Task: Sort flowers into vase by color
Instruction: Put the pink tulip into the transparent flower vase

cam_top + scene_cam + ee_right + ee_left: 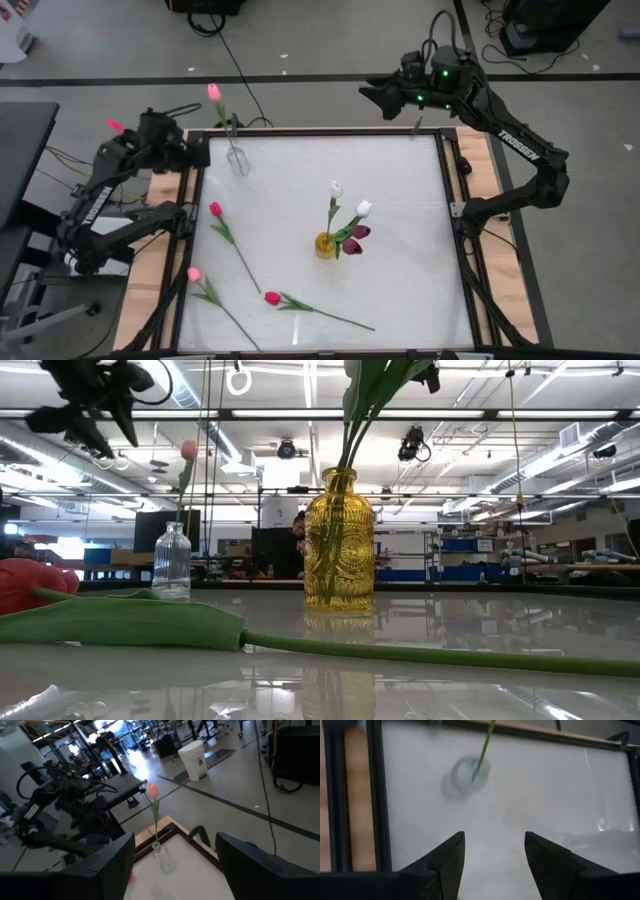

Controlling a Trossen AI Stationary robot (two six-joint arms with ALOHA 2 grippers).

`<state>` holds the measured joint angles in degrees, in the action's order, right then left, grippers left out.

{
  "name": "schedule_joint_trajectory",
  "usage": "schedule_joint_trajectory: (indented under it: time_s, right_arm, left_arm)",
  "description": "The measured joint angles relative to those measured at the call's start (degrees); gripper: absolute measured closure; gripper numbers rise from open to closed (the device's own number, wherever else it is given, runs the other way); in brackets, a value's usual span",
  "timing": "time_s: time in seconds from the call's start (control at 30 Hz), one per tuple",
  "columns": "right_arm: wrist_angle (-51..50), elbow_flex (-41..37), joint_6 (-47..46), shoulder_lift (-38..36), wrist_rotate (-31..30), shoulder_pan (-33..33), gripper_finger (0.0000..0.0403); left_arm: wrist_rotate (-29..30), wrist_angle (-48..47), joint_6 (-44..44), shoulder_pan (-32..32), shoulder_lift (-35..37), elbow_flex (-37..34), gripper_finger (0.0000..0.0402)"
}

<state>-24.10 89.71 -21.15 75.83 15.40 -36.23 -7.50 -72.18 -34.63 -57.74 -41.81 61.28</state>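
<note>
A clear glass vase [238,160] stands near the table's far left corner. One pink tulip [214,92] stands upright in it, stem down in the neck [485,745]. A yellow glass vase [326,245] at mid-table holds two white tulips [364,208] and dark purple ones [357,238]. Three tulips lie flat on the table: a red one [215,209], a pink one [194,274] and a red one [272,298]. My left gripper [200,150] hovers open just left of the clear vase [465,772]. My right gripper [375,97] is open, raised beyond the far edge.
Dark frame rails [448,200] and wooden strips border the white table top. The red tulip's stem [335,316] runs toward the near right. Bare table surface lies right of the yellow vase [339,540]. Cables cross the floor beyond the far edge.
</note>
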Motion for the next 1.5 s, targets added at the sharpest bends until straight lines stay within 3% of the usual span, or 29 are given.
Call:
schedule_joint_trajectory:
  time_s: [0.2, 0.43, 0.63, 0.83, 1.1, 1.3, 1.5]
  right_arm:
    - [-1.16, 0.0, 1.77, -0.02, 2.56, 0.02, 0.0119]
    - [-5.43, 0.0, 4.61, -0.02, 2.4, -0.49, 0.0119]
    - [-6.86, -0.02, 6.33, -0.02, 2.32, -1.12, 0.0119]
    - [-7.41, 0.0, 6.34, -0.02, 2.99, -2.04, 0.0119]
    - [-10.21, -0.02, 6.34, -0.02, 4.21, -2.6, 0.0119]
    - [-10.43, -0.02, 6.94, -0.02, 4.23, -2.6, 0.0119]
    - [-10.41, -0.02, 7.24, -0.02, 4.24, -2.6, 0.0119]
  left_arm:
    - [-3.87, -7.13, -12.4, 8.72, 0.93, 0.18, 0.0203]
    - [-1.66, -2.18, -27.45, 23.26, -0.11, 0.18, 0.0223]
    - [4.42, 4.17, -36.07, 38.39, -7.52, 0.11, 0.0239]
    - [5.34, 4.52, -43.45, 53.44, -14.91, 0.09, 0.0241]
    - [9.3, 4.3, -68.35, 76.54, -22.93, 0.11, 0.0241]
    - [8.77, 5.09, -85.95, 91.11, -29.01, 0.09, 0.0241]
    - [4.21, 8.48, -89.29, 100.45, -33.87, 0.11, 0.0241]
